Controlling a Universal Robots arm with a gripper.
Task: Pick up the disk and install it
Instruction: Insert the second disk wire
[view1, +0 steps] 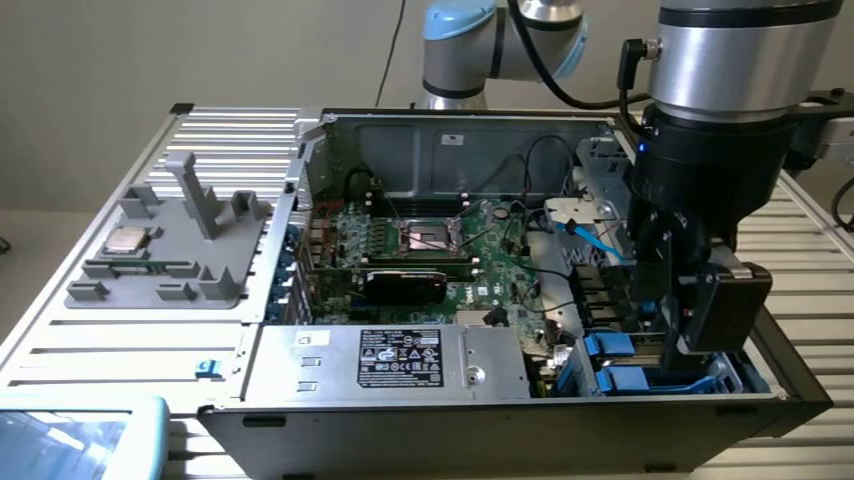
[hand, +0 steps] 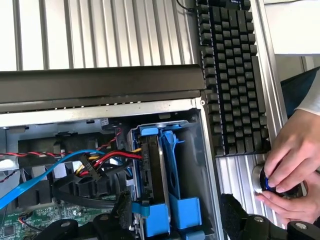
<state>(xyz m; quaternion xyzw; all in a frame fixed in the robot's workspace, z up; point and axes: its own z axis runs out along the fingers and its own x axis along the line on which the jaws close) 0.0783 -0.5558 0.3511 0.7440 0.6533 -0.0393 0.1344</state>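
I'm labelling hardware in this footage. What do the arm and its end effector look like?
The arm has brushed silver cylindrical links with pale blue joint caps and a black cable looping to the wrist. Below the wrist sits a black housing, and the end effector is black and boxy, with a small blue light near its top.

You had one open computer case (view1: 534, 400), one robot arm (view1: 727, 60) with one hand (view1: 687, 300), one keyboard (hand: 232, 80), one grey fixture block (view1: 174, 250) and two blue drive brackets (hand: 170, 210).
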